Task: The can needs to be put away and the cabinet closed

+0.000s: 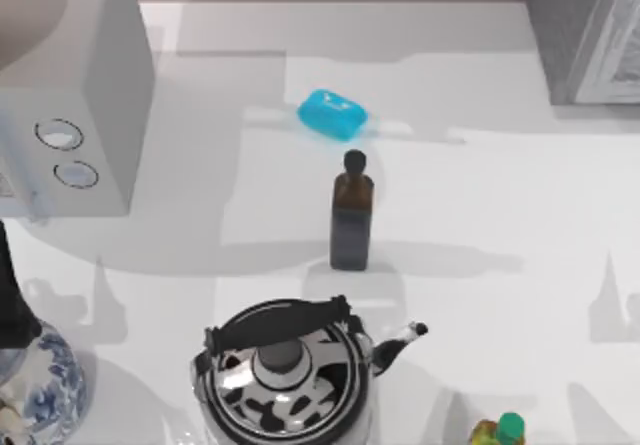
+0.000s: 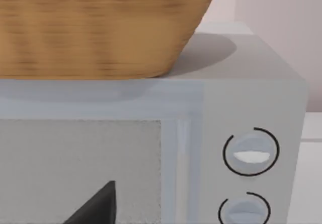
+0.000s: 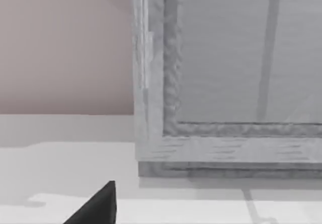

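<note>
The cabinet [image 1: 570, 35] is a dark grey speckled box at the table's far right corner, with its pale framed door [image 1: 622, 40] on the side facing the table. The right wrist view looks straight at that door [image 3: 226, 73], close up, with its lower frame edge just above the white tabletop. A dark tip of my right gripper [image 3: 98, 206] pokes into that view. A similar dark tip of my left gripper [image 2: 98, 206] shows in front of the light grey box with two dials [image 2: 251, 153]. The can is out of view.
A light grey box with two dials [image 1: 75, 95] stands far left, a wicker basket [image 2: 100, 27] on top. Mid-table are a blue rounded block [image 1: 332, 114] and a dark brown bottle [image 1: 351, 215]. Near the front stand a kettle [image 1: 285, 375], a blue-and-white vase [image 1: 40, 390] and a small yellow-green item [image 1: 498, 432].
</note>
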